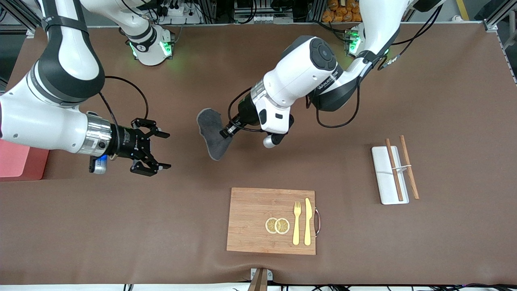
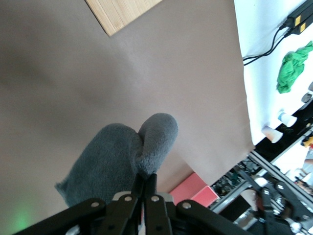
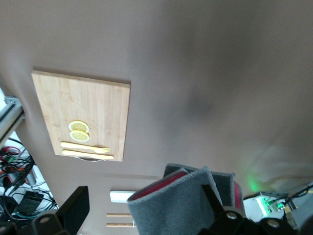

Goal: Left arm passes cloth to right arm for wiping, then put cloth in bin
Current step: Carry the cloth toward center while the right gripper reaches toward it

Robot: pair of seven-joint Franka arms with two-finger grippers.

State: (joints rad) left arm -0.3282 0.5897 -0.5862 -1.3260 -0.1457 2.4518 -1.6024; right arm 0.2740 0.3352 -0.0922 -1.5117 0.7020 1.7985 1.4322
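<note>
The brown table (image 1: 121, 226) spans the whole scene, with both arms reaching out over its middle. Toward the right arm's end, the salmon-pink bin (image 1: 18, 161) sits at the table's edge, mostly hidden by the right arm; its contents cannot be seen. Nearer the front camera lies a wooden cutting board (image 1: 258, 202) carrying two lemon slices (image 1: 277, 225), a golden fork (image 1: 297, 222) and a golden knife (image 1: 307, 221). Toward the left arm's end, a white tray (image 1: 383, 178) has a pair of chopsticks (image 1: 394, 169) laid along it. The left gripper (image 1: 227, 131) is pinched tight on one edge of the dark grey cloth (image 1: 210, 133), which hangs in the air over the bare table middle, its long axis running roughly toward the front camera. The right gripper (image 1: 163, 149) hovers level with it, fingers spread wide and empty, pointing straight at the cloth with a clear gap between them. The handover likely turns on closing that gap along the line joining the two grippers.
</note>
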